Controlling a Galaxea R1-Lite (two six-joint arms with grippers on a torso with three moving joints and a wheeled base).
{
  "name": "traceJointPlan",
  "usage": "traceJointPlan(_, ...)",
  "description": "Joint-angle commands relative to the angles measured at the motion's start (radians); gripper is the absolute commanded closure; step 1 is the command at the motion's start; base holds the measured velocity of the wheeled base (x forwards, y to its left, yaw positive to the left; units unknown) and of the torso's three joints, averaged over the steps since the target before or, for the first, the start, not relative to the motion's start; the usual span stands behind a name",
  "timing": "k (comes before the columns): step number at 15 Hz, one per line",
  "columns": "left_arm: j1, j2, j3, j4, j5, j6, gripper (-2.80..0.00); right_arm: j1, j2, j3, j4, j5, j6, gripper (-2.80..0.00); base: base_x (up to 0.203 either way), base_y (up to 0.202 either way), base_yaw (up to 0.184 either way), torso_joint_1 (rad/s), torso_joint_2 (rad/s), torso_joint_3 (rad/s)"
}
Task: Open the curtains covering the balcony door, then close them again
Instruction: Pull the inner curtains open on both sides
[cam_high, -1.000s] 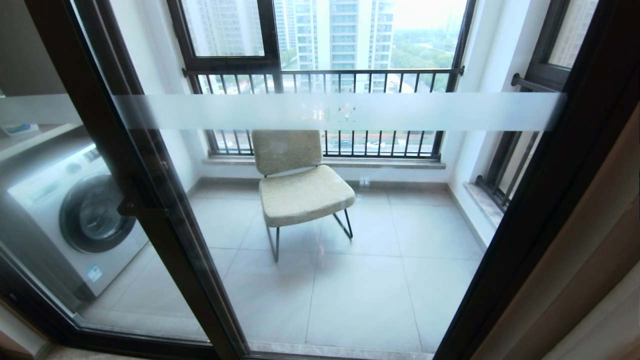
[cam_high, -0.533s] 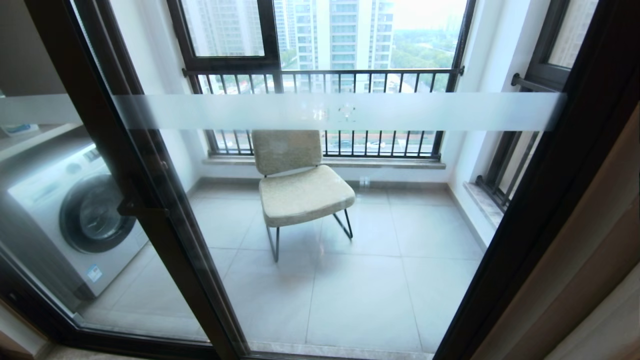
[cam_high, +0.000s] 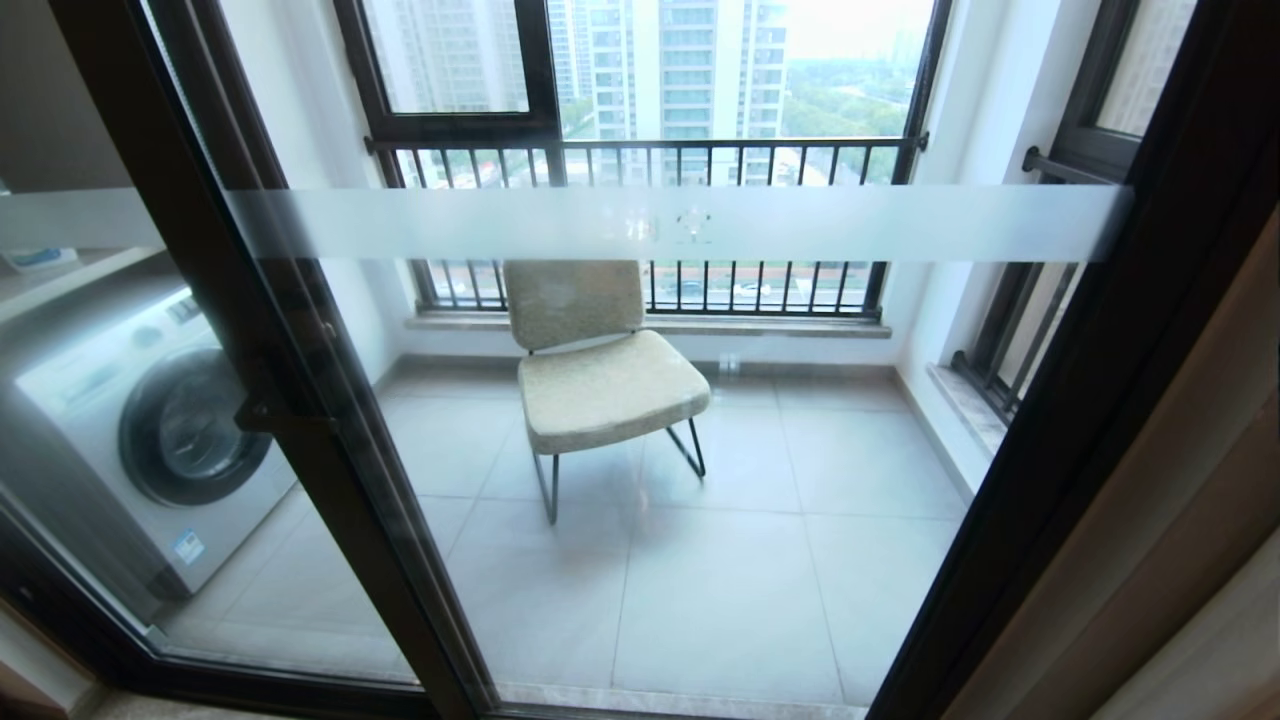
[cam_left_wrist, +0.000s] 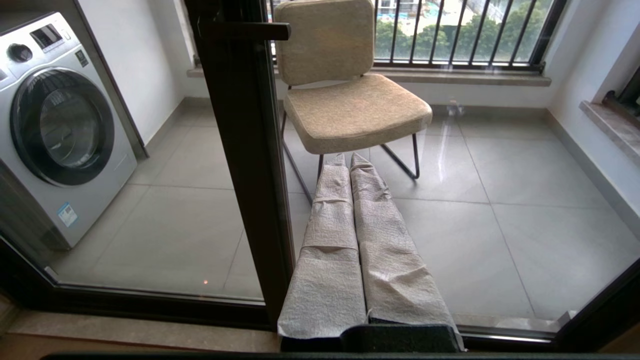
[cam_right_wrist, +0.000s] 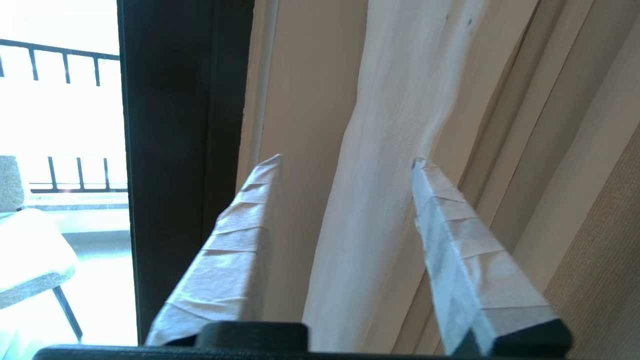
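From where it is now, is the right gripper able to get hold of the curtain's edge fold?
Probably yes. The right gripper stands open with the pale fold of the curtains between its fingertips, beside the balcony door frame. Nothing blocks it, though contact isn't visible yet.

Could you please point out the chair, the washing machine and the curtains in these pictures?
chair (cam_high: 610, 388), head view, middle of the seat cushion.
washing machine (cam_high: 190, 425), head view, glass of its round door.
curtains (cam_right_wrist: 385, 200), right wrist view, pale fold between the right gripper's fingers.
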Motion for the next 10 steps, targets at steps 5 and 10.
traceJointPlan(5,0.0,0.0,0.0,0.0,0.0,0.0,0.0,0.088,-0.013,0.007,-0.002,0.012,-0.024,0.0,0.0,0.0,0.0,0.0,0.0,0.0)
traceJointPlan(10,0.002,0.0,0.0,0.0,0.0,0.0,0.0,0.411,-0.054,0.058,0.001,0.008,-0.146,0.0,0.0,0.0,0.0,0.0,0.0,0.0)
